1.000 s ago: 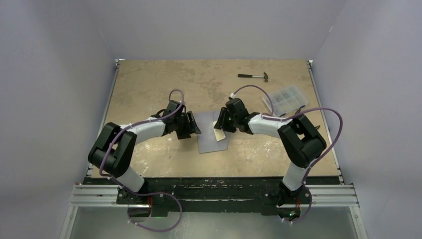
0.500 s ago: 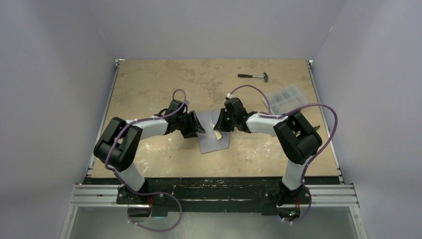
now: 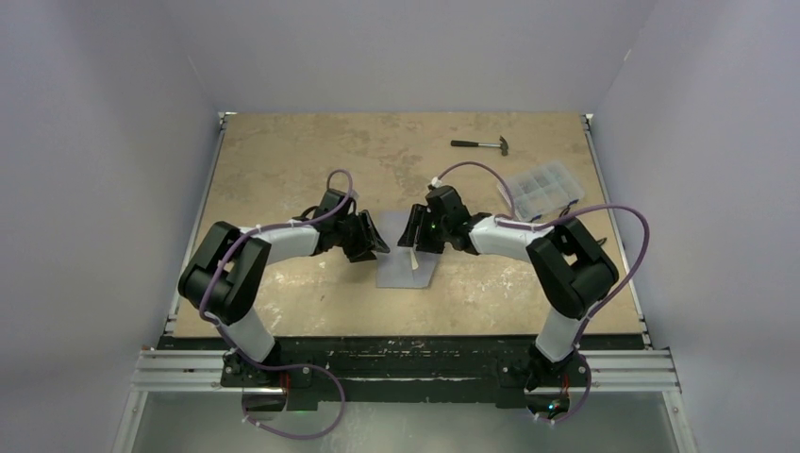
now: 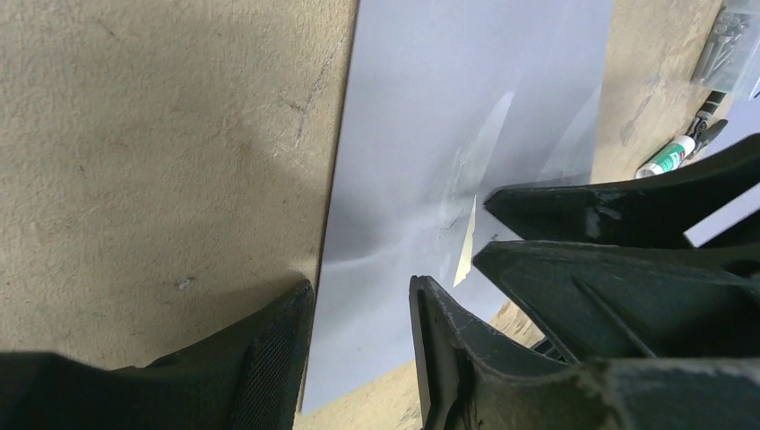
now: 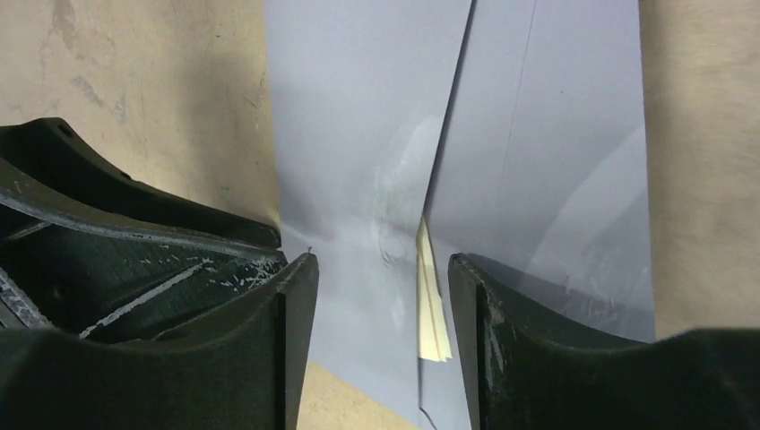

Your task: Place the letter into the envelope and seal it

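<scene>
step: looks like you're finishing tucking the letter (image 5: pixel 431 305) in; flap not sealed yet.
letter: sitting almost all inside the envelope (image 3: pixel 408 272), cream sliver showing at flap edge.
left gripper (image 4: pixel 358 300): hovering over envelope's left edge, jaws apart, gripping nothing.
right gripper (image 5: pixel 381 269): jaws apart, straddling the sliver.
next: prob. nudging sliver under, then pressing flap flat.

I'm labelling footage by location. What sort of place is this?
Probably a robotics lab test cell: two black-and-white robot arms, left and right, bolted to a metal rail, a scuffed tan tabletop boxed in by plain grey walls, with a small hammer as a prop.
</scene>
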{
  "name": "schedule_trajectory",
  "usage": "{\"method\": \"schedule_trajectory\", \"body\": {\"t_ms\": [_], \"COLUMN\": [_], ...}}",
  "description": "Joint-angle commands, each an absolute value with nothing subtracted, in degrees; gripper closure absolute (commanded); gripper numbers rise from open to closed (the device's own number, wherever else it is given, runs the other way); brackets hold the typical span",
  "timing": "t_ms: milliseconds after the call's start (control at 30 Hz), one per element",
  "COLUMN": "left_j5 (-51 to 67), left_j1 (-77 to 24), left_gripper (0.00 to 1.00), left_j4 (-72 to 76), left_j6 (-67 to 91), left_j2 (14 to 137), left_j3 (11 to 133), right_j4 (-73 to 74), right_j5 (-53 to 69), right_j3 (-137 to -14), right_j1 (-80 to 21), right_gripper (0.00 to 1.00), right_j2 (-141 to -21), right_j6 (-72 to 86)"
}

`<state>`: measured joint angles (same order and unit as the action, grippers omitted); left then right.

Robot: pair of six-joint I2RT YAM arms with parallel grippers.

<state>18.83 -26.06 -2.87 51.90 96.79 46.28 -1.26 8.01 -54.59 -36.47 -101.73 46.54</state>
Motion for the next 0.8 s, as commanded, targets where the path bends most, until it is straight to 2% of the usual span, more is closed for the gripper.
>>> {"method": "schedule_trajectory", "body": {"t_ms": [0, 167, 300, 400, 767], "left_j5": [11.1, 11.0, 11.0, 10.7, 18.1], "left_j1": [-26.4, -26.4, -26.4, -26.4, -27.6], "left_gripper": [0.55, 0.52, 0.45, 0.44, 0.54], "left_j4": [-12.7, -13.4, -14.7, -15.5, -11.9], "left_j6": [49.8, 49.7, 49.3, 48.7, 51.3], "left_j2": [98.2, 97.1, 95.8, 94.9, 96.8], "left_j3": [43.4, 42.7, 41.9, 41.1, 37.2], "right_j4": [5.3, 8.6, 7.0, 4.5, -1.2], "right_j5": [1.1, -0.9, 3.6, 6.3, 11.0], "right_j3": [-57.4, -57.8, -55.8, -53.8, -49.0], "right_j1": [-36.7, -36.7, -36.9, -37.1, -37.8], "right_gripper": [0.39, 0.37, 0.49, 0.52, 0.52], "right_j2": [-97.3, -96.6, -96.8, -96.7, -96.8], "right_j6": [43.0, 40.9, 41.4, 42.4, 44.7]}}
